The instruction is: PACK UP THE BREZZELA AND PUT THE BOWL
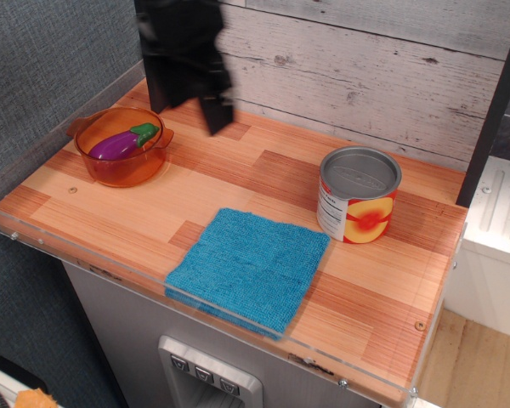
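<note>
The eggplant (124,143) lies inside the orange bowl (121,166), which stands at the far left of the wooden table (238,183), well apart from the tin can (358,195) and the blue towel (250,267). The gripper (212,110) hangs blurred to the right of the bowl, holding nothing; whether its jaws are apart I cannot tell. The packing step looks done. Next, I judge, the bowl itself needs grasping by its rim or a handle.
</note>
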You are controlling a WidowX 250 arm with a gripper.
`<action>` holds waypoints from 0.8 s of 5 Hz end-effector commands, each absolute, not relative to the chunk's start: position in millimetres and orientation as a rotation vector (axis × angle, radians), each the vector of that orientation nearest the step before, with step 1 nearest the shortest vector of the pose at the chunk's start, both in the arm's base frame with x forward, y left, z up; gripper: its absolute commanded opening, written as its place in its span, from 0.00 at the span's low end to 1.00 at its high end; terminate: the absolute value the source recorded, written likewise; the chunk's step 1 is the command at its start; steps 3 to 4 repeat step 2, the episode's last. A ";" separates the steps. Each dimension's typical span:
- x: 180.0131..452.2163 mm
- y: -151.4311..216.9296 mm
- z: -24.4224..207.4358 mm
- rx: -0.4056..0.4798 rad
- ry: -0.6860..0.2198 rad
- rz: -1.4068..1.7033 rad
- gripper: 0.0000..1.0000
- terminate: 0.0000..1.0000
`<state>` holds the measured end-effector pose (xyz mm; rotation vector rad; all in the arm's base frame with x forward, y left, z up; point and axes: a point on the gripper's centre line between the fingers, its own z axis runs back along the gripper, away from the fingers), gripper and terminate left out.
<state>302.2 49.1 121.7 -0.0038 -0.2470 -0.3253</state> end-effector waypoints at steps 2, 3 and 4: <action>331.2 29.2 137.8 0.022 -0.286 -0.232 1.00 1.00; 331.2 29.2 137.8 0.022 -0.286 -0.232 1.00 1.00; 331.2 29.2 137.8 0.022 -0.286 -0.232 1.00 1.00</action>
